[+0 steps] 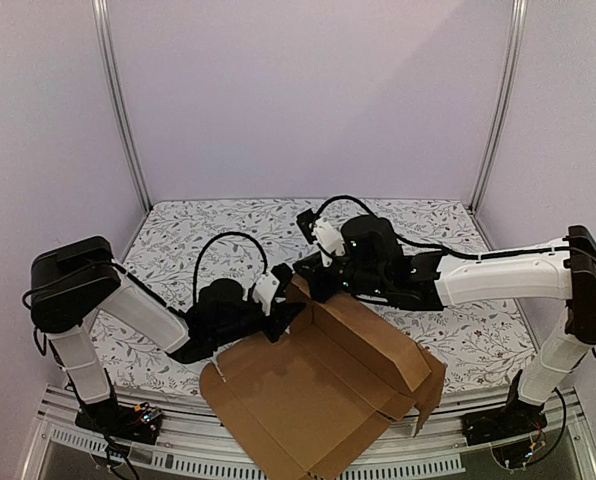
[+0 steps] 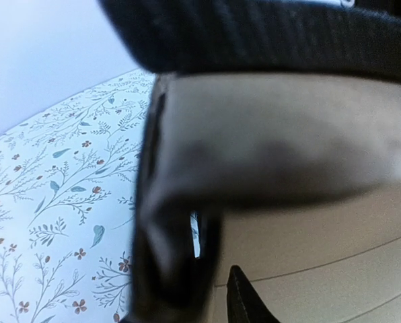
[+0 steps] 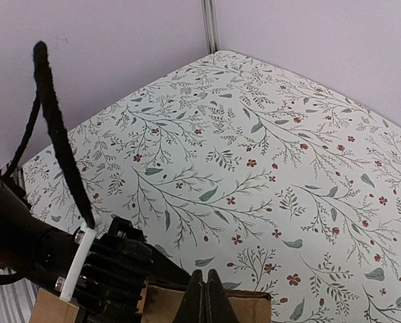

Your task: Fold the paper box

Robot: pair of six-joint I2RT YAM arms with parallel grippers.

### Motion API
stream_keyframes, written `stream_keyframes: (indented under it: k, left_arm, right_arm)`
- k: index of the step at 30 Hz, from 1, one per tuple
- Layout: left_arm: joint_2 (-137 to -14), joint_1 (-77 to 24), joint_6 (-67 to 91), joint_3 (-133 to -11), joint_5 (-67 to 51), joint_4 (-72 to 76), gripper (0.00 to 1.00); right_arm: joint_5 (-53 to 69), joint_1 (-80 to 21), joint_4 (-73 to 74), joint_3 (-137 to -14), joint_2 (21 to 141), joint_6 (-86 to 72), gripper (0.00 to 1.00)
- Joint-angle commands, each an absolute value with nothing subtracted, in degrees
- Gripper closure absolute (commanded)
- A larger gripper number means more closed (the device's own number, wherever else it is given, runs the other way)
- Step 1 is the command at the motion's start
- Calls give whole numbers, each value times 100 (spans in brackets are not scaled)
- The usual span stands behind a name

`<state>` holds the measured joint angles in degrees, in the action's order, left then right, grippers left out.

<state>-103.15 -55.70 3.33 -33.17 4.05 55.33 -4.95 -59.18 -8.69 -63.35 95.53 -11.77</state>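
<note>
Top: paper box (image 1: 318, 390) half-formed at table's (image 1: 208, 230) near edge; left tool (image 1: 281, 322) and right tool (image 1: 313, 283) meet its far wall, bracing it, I judge | Left wrist: cardboard fills right part of view; grip, cannot tell | Right wrist: tool clenched, tips at rim.

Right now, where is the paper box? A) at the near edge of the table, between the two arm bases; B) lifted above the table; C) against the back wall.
A: the top view shows the paper box at the near edge of the table, between left arm base and right arm base.
</note>
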Motion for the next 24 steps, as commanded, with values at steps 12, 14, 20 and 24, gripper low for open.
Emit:
stream_keyframes:
  k: [12,14,20,24]
  left_arm:
    - [-11396,-5581,75,-2977,502,8157,71]
    - [-11481,-5581,70,-2974,504,8316,71]
    - [-11689,-5581,0,-2991,369,8737,78]
    - [-11686,-5581,26,-3063,282,8736,83]
  right_arm:
    - [-415,-5889,-238,-5903,9546,-1361,100]
    - [-447,-5897,-233,-5876,9549,-1371,100]
    - [-466,-5900,-213,-5810,9606,-1404,100]
    - [-476,-5902,-211,-5797,9590,-1395,100]
